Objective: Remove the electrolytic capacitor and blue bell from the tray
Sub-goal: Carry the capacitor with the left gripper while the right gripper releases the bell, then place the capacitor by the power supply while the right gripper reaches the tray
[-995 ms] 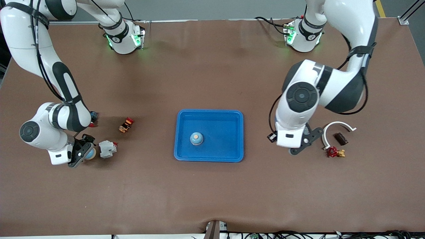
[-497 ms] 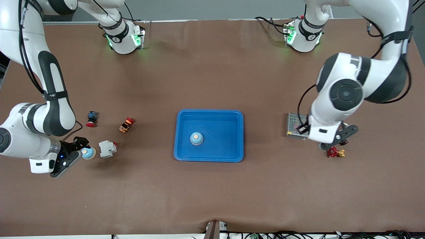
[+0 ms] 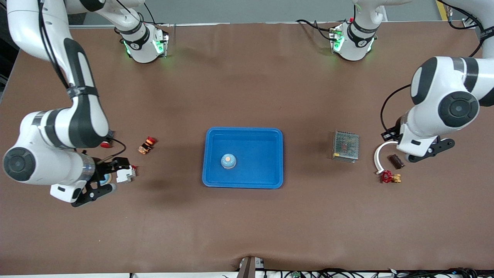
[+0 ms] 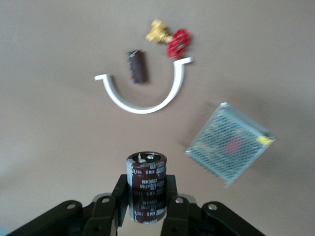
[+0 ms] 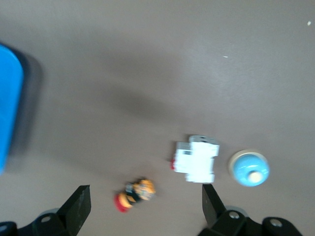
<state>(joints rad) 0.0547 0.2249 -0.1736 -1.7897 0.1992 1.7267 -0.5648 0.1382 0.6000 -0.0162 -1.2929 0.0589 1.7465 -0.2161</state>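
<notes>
The left gripper is clenched on a dark cylindrical capacitor, held up in the air over the desk at the left arm's end, above a white curved bracket, a second dark capacitor, a red-handled brass valve and a mesh-covered box. The right gripper hangs released over a white block, a blue bell and a small orange and red button. A second blue bell sits in the blue tray at mid-desk.

Robotics lab: two bench-mounted arms, brown-matted table, cable clutter along its edge.
</notes>
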